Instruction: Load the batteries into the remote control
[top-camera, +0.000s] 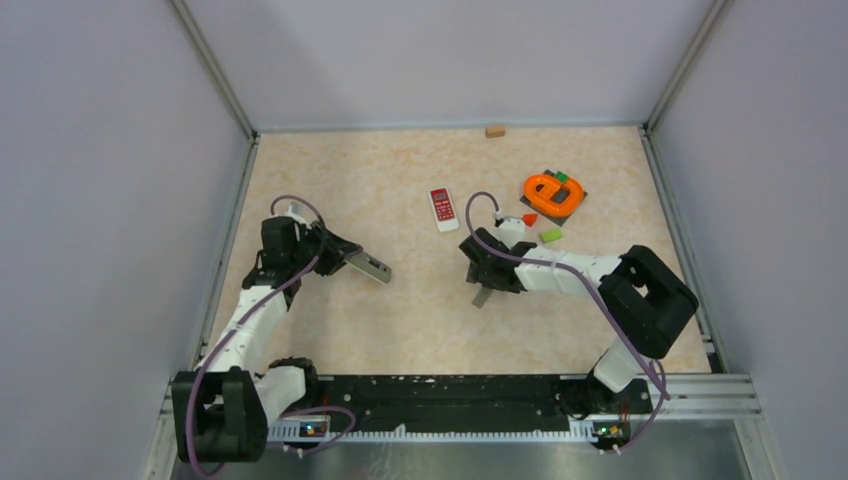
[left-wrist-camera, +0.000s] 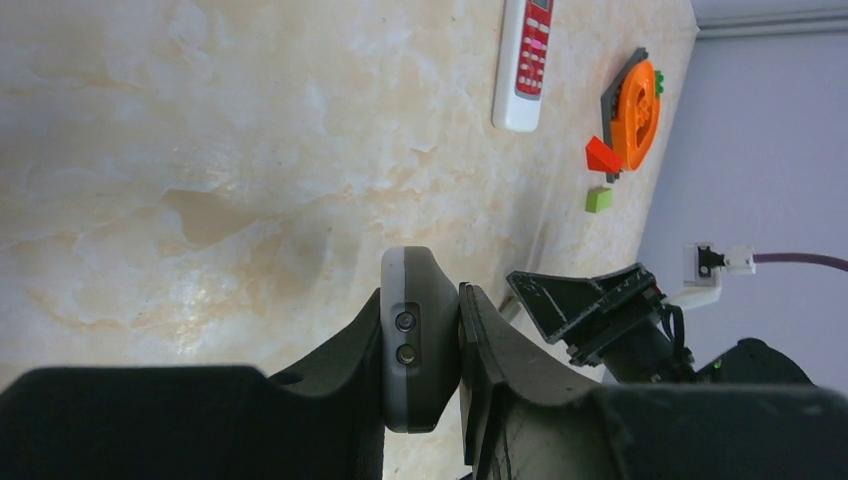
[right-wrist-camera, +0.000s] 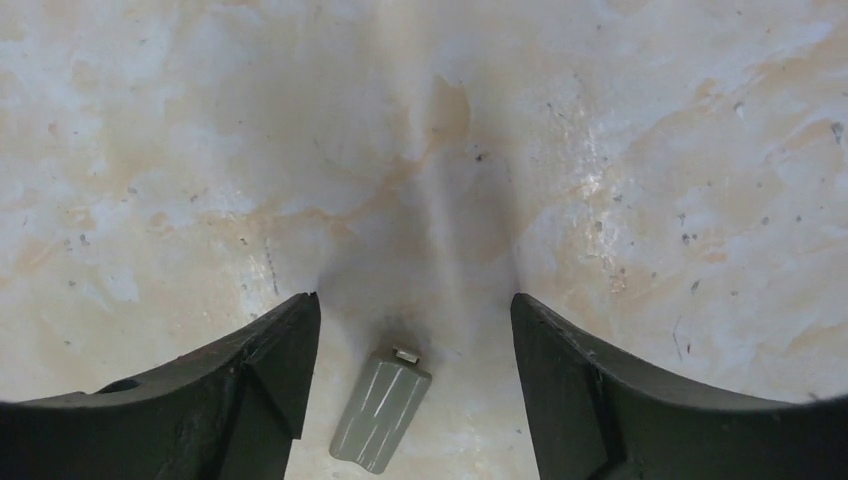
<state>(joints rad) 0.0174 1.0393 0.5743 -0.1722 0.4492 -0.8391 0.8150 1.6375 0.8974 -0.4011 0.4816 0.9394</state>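
- Gripping the grey remote (left-wrist-camera: 410, 330) firmly in the left fingers (left-wrist-camera: 485, 345). Any batteries?
- None visible. Hovering with right fingers (right-wrist-camera: 280, 350) wide apart, empty, over the loose cover (right-wrist-camera: 380, 420) on the surface (right-wrist-camera: 600, 150). Probably best: rise straight, keep remote level, then search.

Left arm (top-camera: 255, 310) reaches forward with bent elbow, its pincer (top-camera: 348, 262) clamped on a grey remote (top-camera: 372, 268) (wrist rolled onto its side). Right arm (top-camera: 570, 270) folds inward, its pincer (right-wrist-camera: 412, 300) aimed down, jaws wide apart, gripping nothing.
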